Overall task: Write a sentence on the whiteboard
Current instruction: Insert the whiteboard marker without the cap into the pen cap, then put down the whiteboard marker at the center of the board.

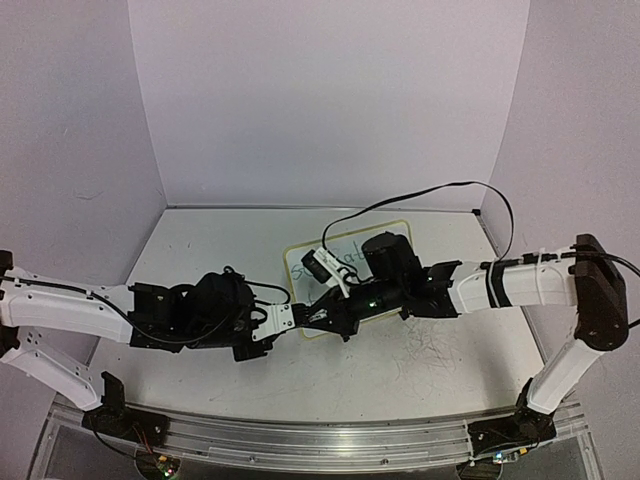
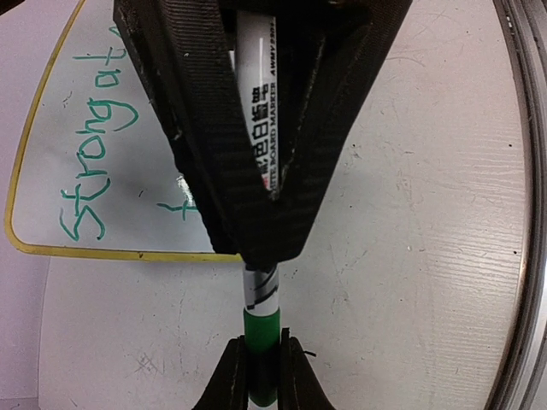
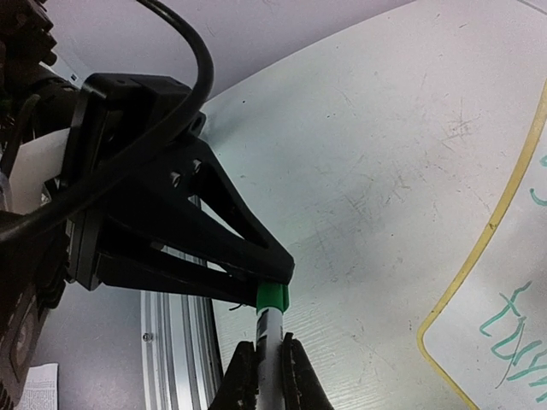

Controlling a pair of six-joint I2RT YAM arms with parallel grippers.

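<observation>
The whiteboard (image 1: 300,262) lies flat on the table, just beyond where both grippers meet. Green handwriting, the sentence (image 2: 96,162), reads "Strong at" in the left wrist view, with part of a second line beside it. The start of the second line (image 3: 514,335) shows in the right wrist view. My left gripper (image 2: 263,348) is shut on the green cap (image 2: 261,329) of a white marker (image 2: 260,286). My right gripper (image 3: 270,352) is shut on the marker's white barrel (image 3: 271,335), next to the green cap (image 3: 273,297). The marker lies nearly level above the table, beside the board's yellow frame (image 2: 111,254).
An aluminium rail (image 1: 320,440) runs along the near table edge, close under the grippers. A black cable (image 1: 430,195) loops from the right arm over the back of the table. White walls close in the back and both sides.
</observation>
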